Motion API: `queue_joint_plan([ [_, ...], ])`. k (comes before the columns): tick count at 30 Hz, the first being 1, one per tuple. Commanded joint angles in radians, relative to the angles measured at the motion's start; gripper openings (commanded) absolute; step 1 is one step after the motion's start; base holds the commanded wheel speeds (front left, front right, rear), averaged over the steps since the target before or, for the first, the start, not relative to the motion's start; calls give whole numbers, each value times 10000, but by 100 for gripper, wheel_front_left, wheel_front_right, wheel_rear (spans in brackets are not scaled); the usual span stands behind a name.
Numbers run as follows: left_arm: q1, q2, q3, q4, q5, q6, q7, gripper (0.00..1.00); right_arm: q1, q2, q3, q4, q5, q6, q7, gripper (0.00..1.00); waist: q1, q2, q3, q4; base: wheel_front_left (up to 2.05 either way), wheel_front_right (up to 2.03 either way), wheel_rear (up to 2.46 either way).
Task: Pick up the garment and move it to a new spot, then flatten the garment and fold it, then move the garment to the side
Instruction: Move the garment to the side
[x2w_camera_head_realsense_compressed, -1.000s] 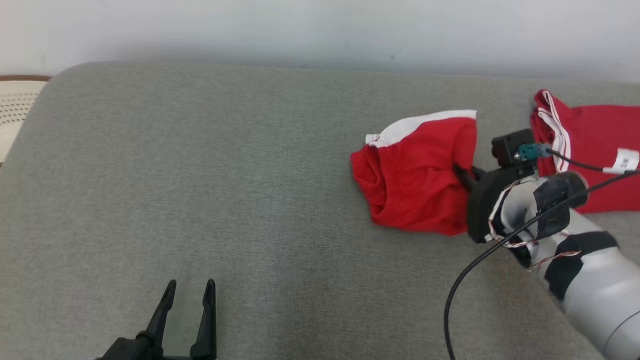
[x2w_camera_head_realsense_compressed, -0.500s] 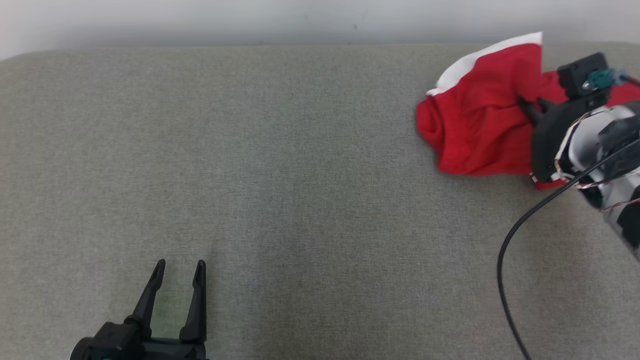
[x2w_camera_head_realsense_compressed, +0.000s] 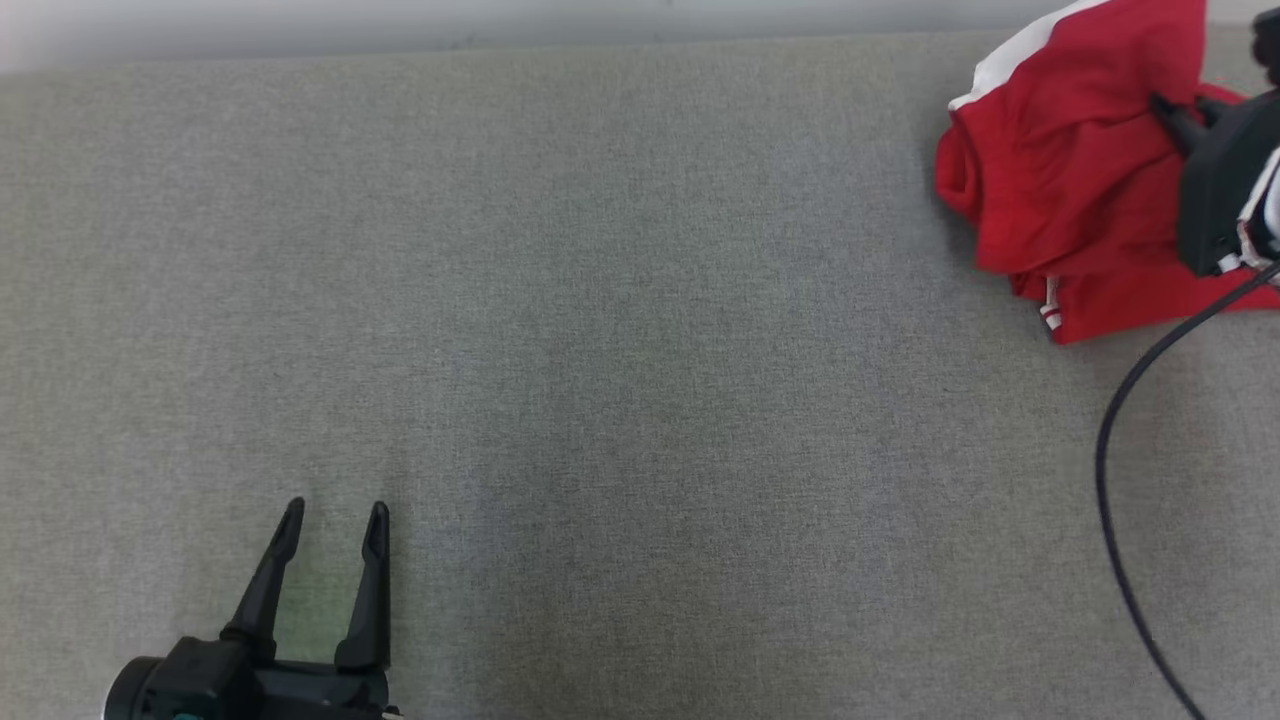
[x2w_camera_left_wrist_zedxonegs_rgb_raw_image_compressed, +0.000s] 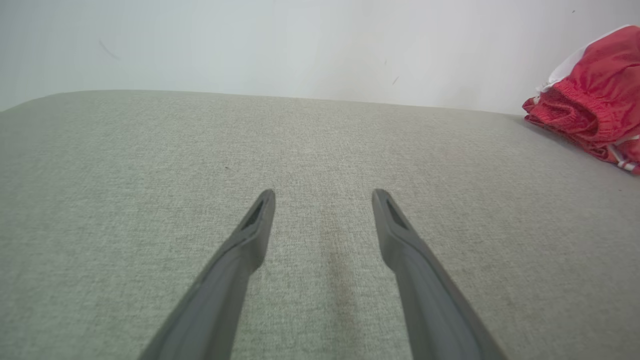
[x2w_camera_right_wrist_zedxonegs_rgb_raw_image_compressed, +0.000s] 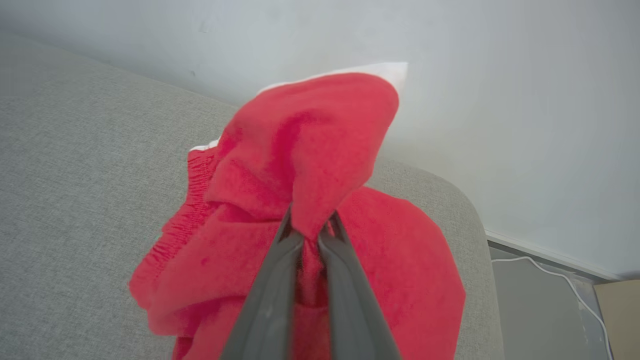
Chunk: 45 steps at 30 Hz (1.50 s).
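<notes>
The garment (x2w_camera_head_realsense_compressed: 1060, 170) is a bunched red cloth with a white band, lying at the far right of the grey cushion (x2w_camera_head_realsense_compressed: 600, 350). My right gripper (x2w_camera_head_realsense_compressed: 1175, 108) is shut on a fold of it. In the right wrist view the red garment (x2w_camera_right_wrist_zedxonegs_rgb_raw_image_compressed: 310, 135) rises in a peak pinched between the two closed fingers of the right gripper (x2w_camera_right_wrist_zedxonegs_rgb_raw_image_compressed: 310, 225). My left gripper (x2w_camera_head_realsense_compressed: 335, 515) stands open near the front left, over bare cushion. In its own view the left gripper (x2w_camera_left_wrist_zedxonegs_rgb_raw_image_compressed: 324, 195) holds nothing, and the garment (x2w_camera_left_wrist_zedxonegs_rgb_raw_image_compressed: 595, 100) lies far off to the right.
A second red cloth with thin white stripes (x2w_camera_head_realsense_compressed: 1130, 305) lies under and beside the held garment. A black cable (x2w_camera_head_realsense_compressed: 1110, 480) hangs from my right arm across the cushion. A pale wall runs behind. Past the cushion's right end lies floor with a white cord (x2w_camera_right_wrist_zedxonegs_rgb_raw_image_compressed: 550, 270).
The head camera has shifted, so the whole picture slid. My right gripper has carried the garment rightwards onto the striped red cloth. The left gripper stays open and drifts slowly.
</notes>
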Motion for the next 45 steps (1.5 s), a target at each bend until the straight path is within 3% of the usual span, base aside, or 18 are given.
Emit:
queue_joint_plan([
  [1, -28, 99, 52, -85, 149, 7, -46, 100, -199, -151, 31, -63, 70, -4, 54, 0, -1, -1, 130, -82, 0, 0, 0],
  [18, -158, 284, 200, -680, 248, -37, -46, 100, -1113, -1259, 152, -181, 291, -5, 572, 0, -1, -1, 982, -378, 0, 0, 0],
  [32, -209, 294, 147, -825, 320, 69, -46, 100, -1283, -1277, 208, 370, -27, -5, 585, 2, -1, -1, 1274, -330, 0, 0, 0],
  [33, -256, 329, 174, -777, 285, 45, -46, 100, -1323, -1267, 209, 444, -131, -5, 501, 37, -1, -1, 1288, -322, 0, 0, 0],
  [34, -299, 353, 190, -735, 249, 26, -46, 100, -1345, -1248, 211, 524, -195, -5, 460, 89, -1, -1, 1297, -312, 0, 0, 0],
  [35, -306, 350, 189, -713, 238, 19, -46, 100, -1365, -1242, 214, 637, -265, -5, 439, 100, -1, -1, 1301, -299, 0, 0, 0],
  [45, -124, 285, 195, -643, 164, 88, -46, 100, -1463, -979, 221, 1003, -565, -5, 253, 100, -1, -1, 1043, -278, 0, 0, 0],
])
